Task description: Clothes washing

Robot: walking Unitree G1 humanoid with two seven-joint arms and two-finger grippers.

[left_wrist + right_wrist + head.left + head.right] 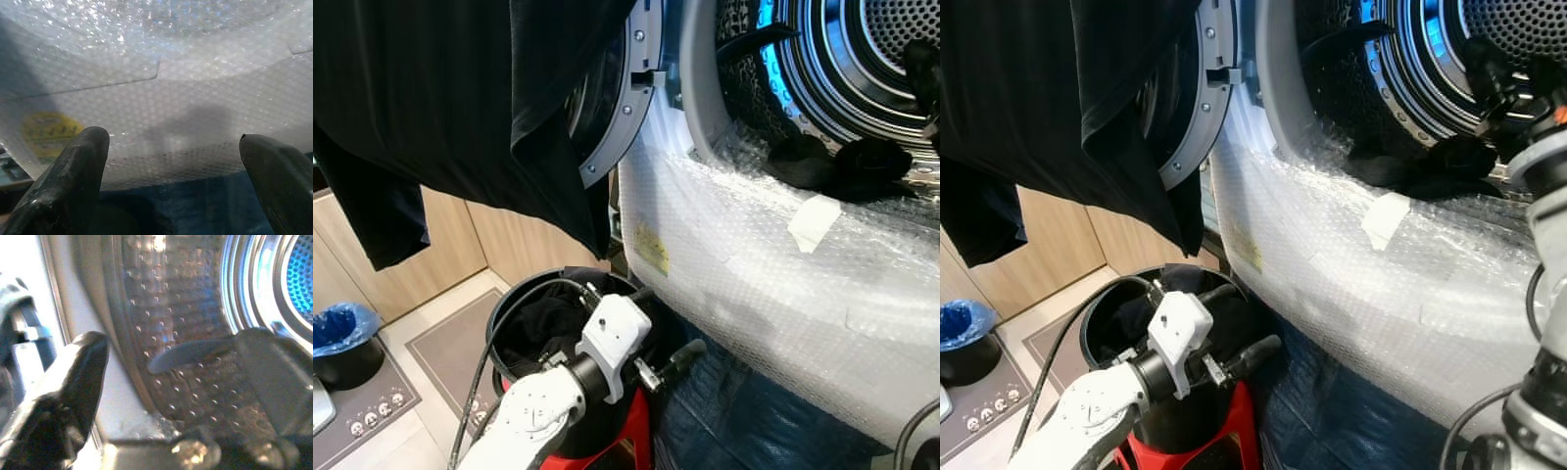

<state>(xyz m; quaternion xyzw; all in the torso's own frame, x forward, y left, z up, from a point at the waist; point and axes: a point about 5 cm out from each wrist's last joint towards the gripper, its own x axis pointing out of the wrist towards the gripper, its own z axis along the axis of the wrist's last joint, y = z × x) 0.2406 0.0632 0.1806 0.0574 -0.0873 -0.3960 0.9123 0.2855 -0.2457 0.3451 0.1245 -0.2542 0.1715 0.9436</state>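
Black shirt (460, 108) hides most of washer door (622, 108).

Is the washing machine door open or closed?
Open. The round door swings out to the robot's left, and you can see straight into the shiny drum, where dark clothes lie at the opening.

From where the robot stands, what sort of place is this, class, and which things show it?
Probably a home laundry corner: an open washing machine wrapped in bubble wrap, its drum holding dark clothes, a black basket of clothes below, and wooden cabinets behind.
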